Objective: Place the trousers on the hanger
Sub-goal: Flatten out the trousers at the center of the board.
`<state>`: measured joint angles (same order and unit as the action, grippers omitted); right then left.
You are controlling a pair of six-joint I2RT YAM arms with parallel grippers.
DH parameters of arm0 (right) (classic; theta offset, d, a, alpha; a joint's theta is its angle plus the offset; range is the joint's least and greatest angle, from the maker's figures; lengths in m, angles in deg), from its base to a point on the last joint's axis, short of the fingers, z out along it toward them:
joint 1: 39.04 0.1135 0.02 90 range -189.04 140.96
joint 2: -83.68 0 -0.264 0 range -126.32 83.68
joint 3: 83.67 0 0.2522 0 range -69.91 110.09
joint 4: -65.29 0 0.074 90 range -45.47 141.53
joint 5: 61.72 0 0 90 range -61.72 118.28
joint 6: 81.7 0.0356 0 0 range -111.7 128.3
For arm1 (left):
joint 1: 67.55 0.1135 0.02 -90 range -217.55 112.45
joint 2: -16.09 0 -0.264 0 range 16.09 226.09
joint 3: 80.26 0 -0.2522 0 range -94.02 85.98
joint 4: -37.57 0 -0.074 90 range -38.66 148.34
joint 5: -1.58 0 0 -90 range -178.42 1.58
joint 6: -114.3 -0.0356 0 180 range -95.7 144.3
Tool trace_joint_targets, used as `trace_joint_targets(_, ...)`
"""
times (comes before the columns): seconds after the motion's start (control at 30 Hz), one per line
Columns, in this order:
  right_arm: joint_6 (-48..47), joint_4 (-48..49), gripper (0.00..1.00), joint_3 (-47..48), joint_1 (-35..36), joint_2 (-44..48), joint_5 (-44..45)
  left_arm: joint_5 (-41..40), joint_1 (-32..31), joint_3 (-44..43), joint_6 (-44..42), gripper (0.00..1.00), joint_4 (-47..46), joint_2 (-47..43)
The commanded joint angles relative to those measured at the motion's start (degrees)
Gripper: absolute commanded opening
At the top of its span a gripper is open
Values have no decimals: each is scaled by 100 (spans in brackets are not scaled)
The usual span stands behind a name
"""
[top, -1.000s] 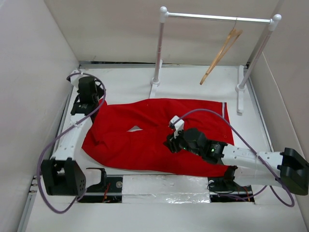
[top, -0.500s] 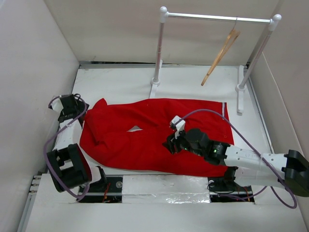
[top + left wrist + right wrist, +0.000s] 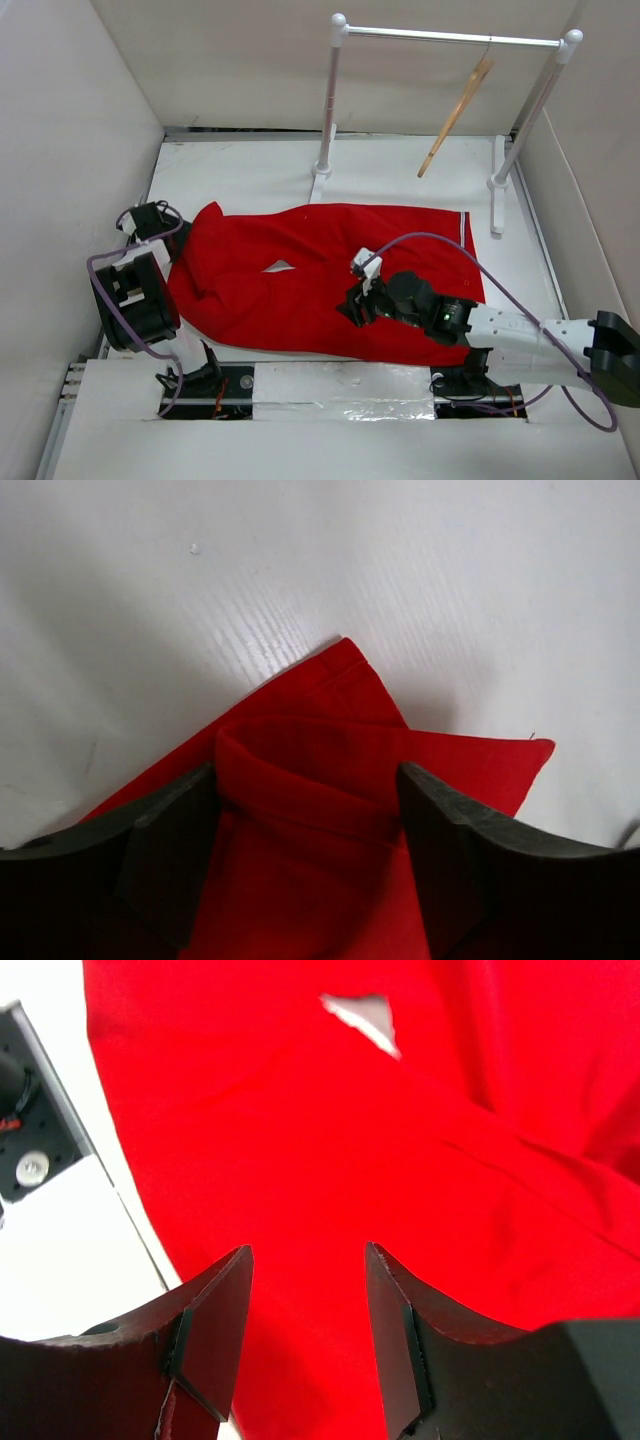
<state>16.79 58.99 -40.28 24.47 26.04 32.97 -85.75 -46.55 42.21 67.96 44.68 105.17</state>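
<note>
The trousers are laid flat on the table, lengthwise from left to right, and a thin pale stripe is seen at their right end. The hanger is hung by its hook on the rail at the far right, tilted, well apart from the trousers. The left gripper is positioned low at the left end of the trousers. Its fingers are spread wide, and a folded corner of red fabric lies between them; the fingers are not closed on it. The right gripper is held over the middle of the trousers, towards their near edge. Its fingers are parted, and only flat fabric is seen through the gap. Whether these fingertips touch the fabric cannot be told.
</note>
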Motion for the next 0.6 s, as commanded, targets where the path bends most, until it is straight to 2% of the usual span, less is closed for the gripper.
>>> trace_joint_targets(0.0,-67,458,55,-1,170,-272,-179,252,-8,132,20,59,-547,57)
trace_joint_targets(0.03,-50,475,55,8,171,-326,-170,207,-8,114,2,39,-556,48)
trace_joint_targets(0.13,-41,519,54,52,224,-422,-109,110,-8,62,-59,0,-521,-101)
trace_joint_targets(0.23,-32,572,52,104,224,-466,-73,-3,-209,18,-33,0,-460,-513)
trace_joint_targets(0.4,-5,616,51,227,329,-598,-82,-1092,-911,-386,-182,0,207,-1627)
trace_joint_targets(0.57,-14,476,50,368,382,-616,84,-2173,-2010,-1028,-498,0,875,-2745)
